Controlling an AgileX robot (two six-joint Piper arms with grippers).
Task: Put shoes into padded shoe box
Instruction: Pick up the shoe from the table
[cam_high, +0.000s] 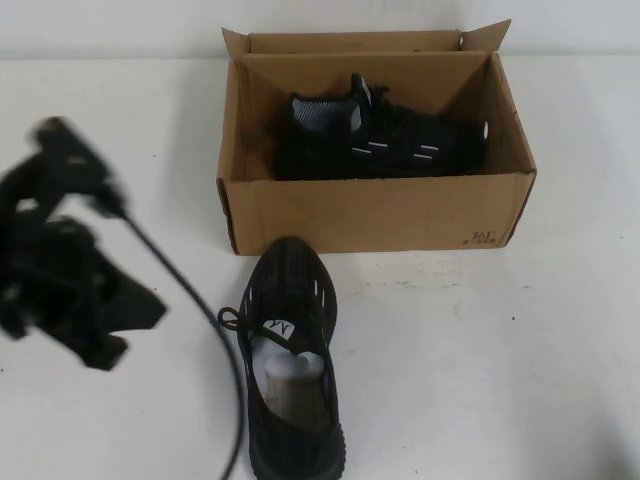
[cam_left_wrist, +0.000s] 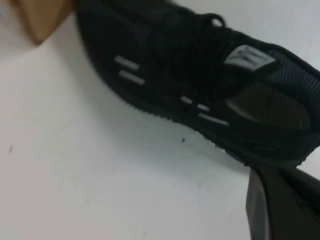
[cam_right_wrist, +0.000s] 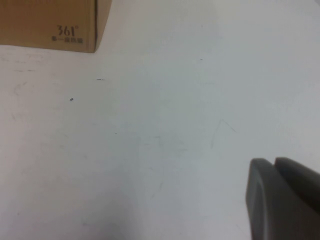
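One black knit sneaker (cam_high: 385, 140) sits upright inside the brown cardboard shoe box (cam_high: 370, 212) at the back of the table. The other sneaker (cam_high: 292, 370) stands on the table in front of the box, toe toward it. In the left wrist view this sneaker (cam_left_wrist: 200, 85) fills the frame's upper part, with a box corner (cam_left_wrist: 42, 17) beside it. My left gripper (cam_high: 125, 325) hovers blurred to the left of this sneaker, shut and empty, as the left wrist view (cam_left_wrist: 280, 200) also shows. My right gripper (cam_right_wrist: 274, 163) is shut and empty over bare table, apart from the box's marked corner (cam_right_wrist: 50, 25).
A black cable (cam_high: 200, 300) trails from the left arm down across the white table (cam_high: 480, 350), close to the loose sneaker's left side. The box flaps stand upright at the back. The right arm is out of the high view.
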